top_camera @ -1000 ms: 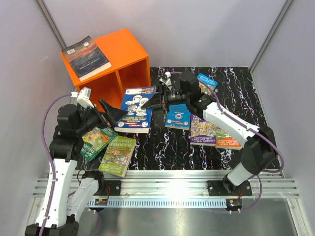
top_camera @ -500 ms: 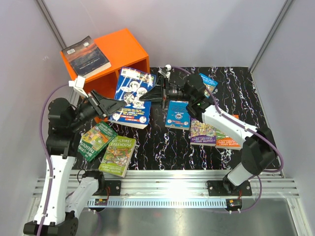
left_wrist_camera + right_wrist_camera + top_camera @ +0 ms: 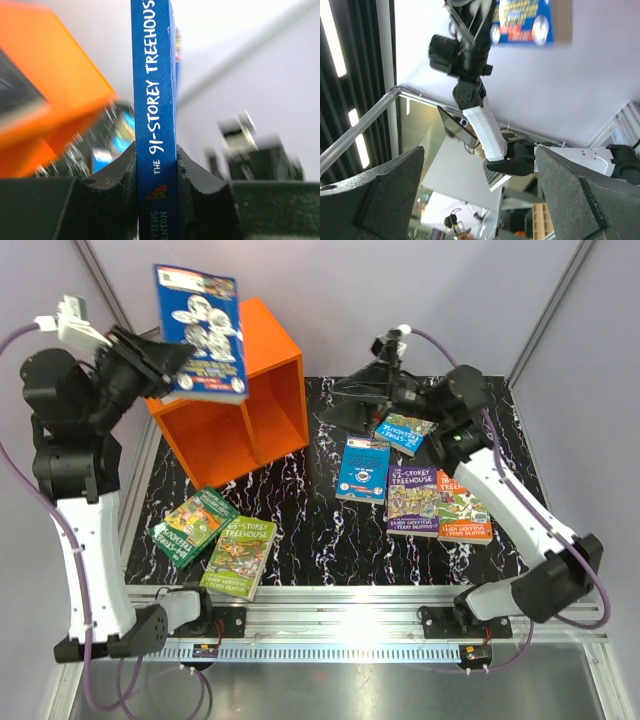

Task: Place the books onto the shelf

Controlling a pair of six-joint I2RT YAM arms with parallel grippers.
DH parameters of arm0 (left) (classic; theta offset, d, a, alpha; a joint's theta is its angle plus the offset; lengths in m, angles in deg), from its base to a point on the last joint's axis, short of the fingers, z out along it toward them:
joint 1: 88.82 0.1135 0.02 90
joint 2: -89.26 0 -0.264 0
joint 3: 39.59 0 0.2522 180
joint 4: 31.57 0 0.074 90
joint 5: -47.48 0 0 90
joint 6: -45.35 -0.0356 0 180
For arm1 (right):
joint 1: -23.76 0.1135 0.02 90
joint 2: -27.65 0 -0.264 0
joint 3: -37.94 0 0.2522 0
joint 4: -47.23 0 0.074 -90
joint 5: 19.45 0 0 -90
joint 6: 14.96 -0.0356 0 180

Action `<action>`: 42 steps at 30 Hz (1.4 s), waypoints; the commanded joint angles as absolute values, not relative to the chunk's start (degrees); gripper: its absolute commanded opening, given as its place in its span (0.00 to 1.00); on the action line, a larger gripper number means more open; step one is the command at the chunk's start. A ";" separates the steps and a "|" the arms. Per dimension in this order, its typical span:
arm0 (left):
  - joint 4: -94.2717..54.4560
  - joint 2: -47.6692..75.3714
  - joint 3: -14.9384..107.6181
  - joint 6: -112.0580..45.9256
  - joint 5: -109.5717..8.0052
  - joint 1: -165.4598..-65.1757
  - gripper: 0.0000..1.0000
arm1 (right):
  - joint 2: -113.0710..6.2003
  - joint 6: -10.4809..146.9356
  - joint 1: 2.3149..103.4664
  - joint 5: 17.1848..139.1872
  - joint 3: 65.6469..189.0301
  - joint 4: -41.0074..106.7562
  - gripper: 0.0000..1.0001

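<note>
My left gripper (image 3: 176,358) is shut on a blue "91-Storey Treehouse" book (image 3: 200,330), held high in the air over the orange shelf (image 3: 235,425). In the left wrist view the book's spine (image 3: 155,90) stands upright, pinched between both fingers (image 3: 202,177), and the shelf (image 3: 55,95) is a blur at the left. My right gripper (image 3: 335,405) is open and holds nothing, above the table right of the shelf. Its wrist view looks between wide fingers (image 3: 380,195) at the left arm and the lifted book (image 3: 522,20). Other books lie flat on the table.
Two green books (image 3: 195,527) (image 3: 238,556) lie at the front left. A blue book (image 3: 362,468), a purple one (image 3: 412,495), an orange one (image 3: 462,508) and a tilted blue one (image 3: 405,432) lie under the right arm. Grey walls close in on three sides.
The left arm has swung the blue book from mid-air up above the shelf. The right gripper has let go of that book, opened and pulled back to the right.
</note>
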State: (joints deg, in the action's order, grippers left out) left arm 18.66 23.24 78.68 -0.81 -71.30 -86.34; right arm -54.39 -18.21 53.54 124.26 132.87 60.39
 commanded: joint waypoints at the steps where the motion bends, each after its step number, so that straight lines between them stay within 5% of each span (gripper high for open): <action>1: 9.37 18.25 83.76 4.74 -62.31 -81.97 0.00 | -48.92 -18.56 50.06 127.67 128.46 60.45 1.00; 8: 1.62 7.53 85.69 12.48 -60.97 -77.05 0.00 | -43.29 -16.98 49.25 127.41 120.79 59.31 1.00; 20: 17.94 -1.53 90.80 6.77 -51.23 -76.25 0.02 | -41.61 -12.67 46.79 130.05 119.56 52.37 1.00; 22: 19.11 -1.53 91.06 6.24 -50.44 -76.25 0.10 | -41.87 -12.59 46.53 130.49 119.47 52.28 1.00; 26: 20.77 -0.48 91.50 4.32 -48.50 -76.25 0.57 | -42.23 -12.59 46.09 130.92 119.21 52.19 1.00; 29: 25.07 -1.61 95.10 1.86 -46.65 -76.34 0.69 | -42.49 -12.67 45.91 131.27 119.20 52.19 1.00; 42: 35.63 -0.92 100.47 -4.83 -42.79 -76.34 0.87 | -42.41 -11.79 45.56 131.10 117.10 50.96 1.00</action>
State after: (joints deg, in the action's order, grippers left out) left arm 34.31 -3.34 97.94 -1.62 -45.77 -76.59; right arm -43.14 -13.01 45.98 130.09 117.85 50.81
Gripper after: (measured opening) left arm 0.862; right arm 0.994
